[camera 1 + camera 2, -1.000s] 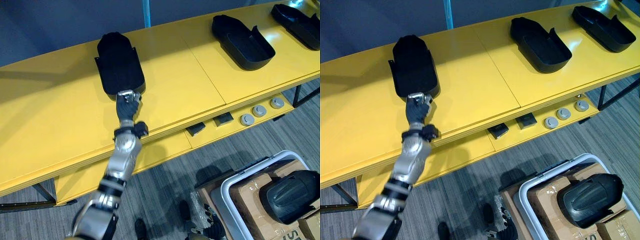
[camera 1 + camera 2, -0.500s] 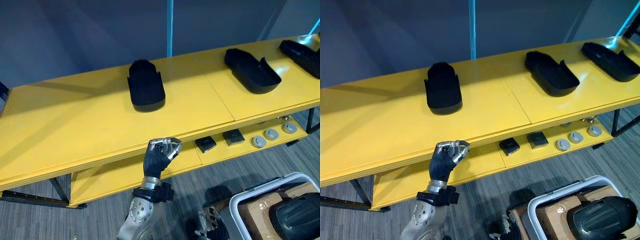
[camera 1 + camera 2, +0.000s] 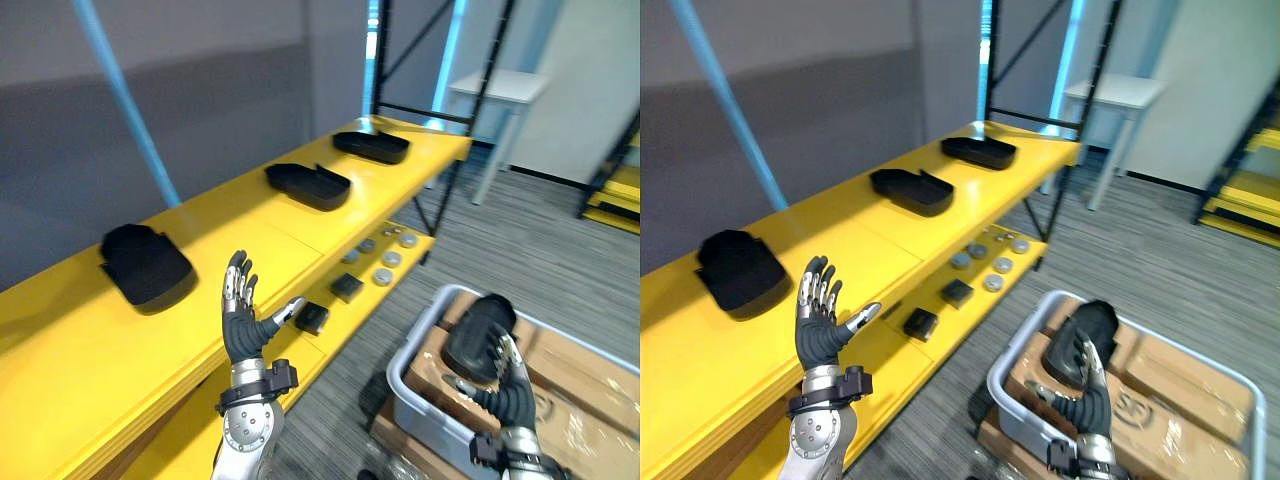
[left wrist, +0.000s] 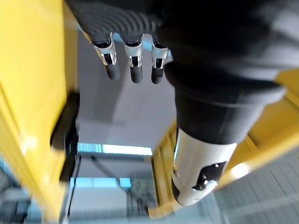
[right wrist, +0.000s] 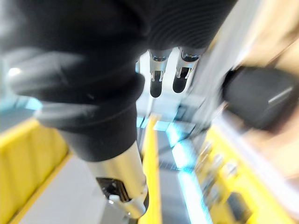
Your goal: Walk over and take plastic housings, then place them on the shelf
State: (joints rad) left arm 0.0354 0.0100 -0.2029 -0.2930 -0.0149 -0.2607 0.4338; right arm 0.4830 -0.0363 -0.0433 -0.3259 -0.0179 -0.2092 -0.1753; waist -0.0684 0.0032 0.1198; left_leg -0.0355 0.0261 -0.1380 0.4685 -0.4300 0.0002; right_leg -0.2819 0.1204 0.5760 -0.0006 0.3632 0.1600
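Note:
Three black plastic housings lie on the yellow shelf's (image 3: pixel 250 225) top: one near me (image 3: pixel 148 268), one in the middle (image 3: pixel 307 184), one at the far end (image 3: pixel 371 146). A further housing (image 3: pixel 478 335) rests on cardboard boxes in a grey bin (image 3: pixel 418 372) at my lower right. My left hand (image 3: pixel 240 322) is raised in front of the shelf, open, fingers straight up, holding nothing. My right hand (image 3: pixel 508 380) is open too, fingers straight, just in front of the bin's housing (image 5: pixel 261 93) and apart from it.
The lower shelf board carries small black blocks (image 3: pixel 312 318) and round silver discs (image 3: pixel 385 262). Black rack posts (image 3: pixel 382 60) and a white table (image 3: pixel 500 90) stand past the shelf's far end. Yellow shelves of another rack are at the right. Grey carpet lies between.
The camera has swung right along the shelf. My left hand has let go of the near housing, drawn back off the shelf and opened. My right hand has come up in front of the bin's housing.

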